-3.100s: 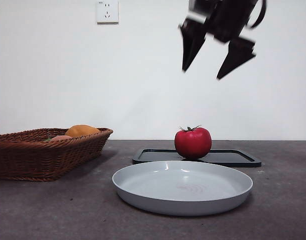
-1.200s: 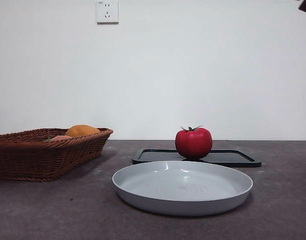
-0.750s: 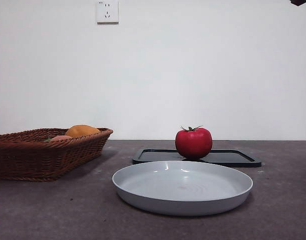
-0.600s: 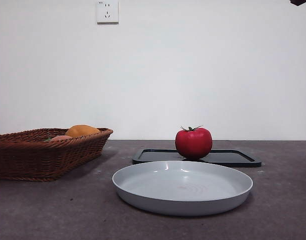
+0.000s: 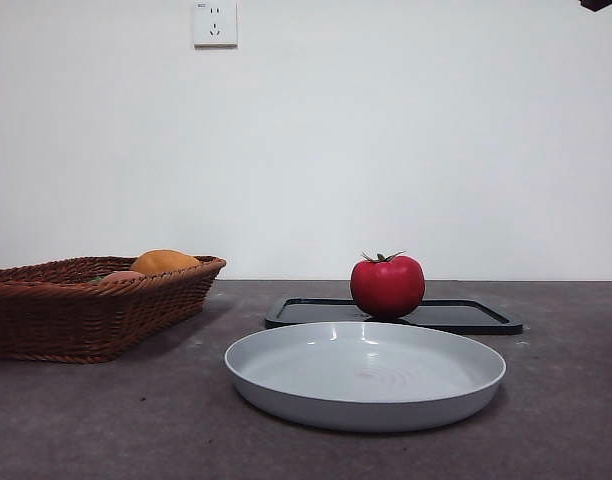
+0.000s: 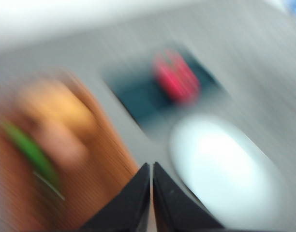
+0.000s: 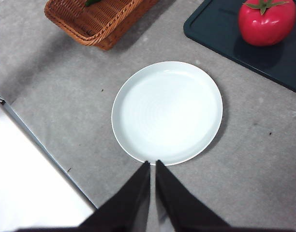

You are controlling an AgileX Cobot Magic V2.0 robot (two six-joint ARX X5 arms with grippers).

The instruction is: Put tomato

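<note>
At the left edge of the bench [image 5: 106, 420] sits a brown wicker basket [image 5: 81, 305], and in the front view an orange-yellow fruit [image 5: 164, 262] and a paler peach-pink fruit [image 5: 120, 276] show above its rim. On the wall behind, above the basket, is a white socket [image 5: 214, 22]. Toward the middle of the bench, near its front edge, lies a pale grey plate [image 5: 456, 385] with nothing in it. Just behind the plate is a flat black tray [image 5: 466, 316], and the tomato [image 5: 387, 285] stands upright on it with its green stem up, near the tray's middle, apart from the plate and touched by no claw. The right wrist view looks down on the same plate [image 7: 138, 140], with the tomato [image 7: 266, 21] on the tray [image 7: 220, 29] beyond it and a corner of the basket [image 7: 97, 21] off to the side. The right claw [image 7: 152, 166] hangs high above the bench, clenched with its jaws pressed together and nothing between them. The left wrist view is badly blurred; it shows only smears of the basket [image 6: 90, 164], the tomato [image 6: 176, 79] and the plate [image 6: 225, 169], yet the left claw [image 6: 151, 169] reads clearly as clenched and empty, well clear of the tomato. In the front view only a dark arm tip [image 5: 598, 4] shows at the top right corner.
</note>
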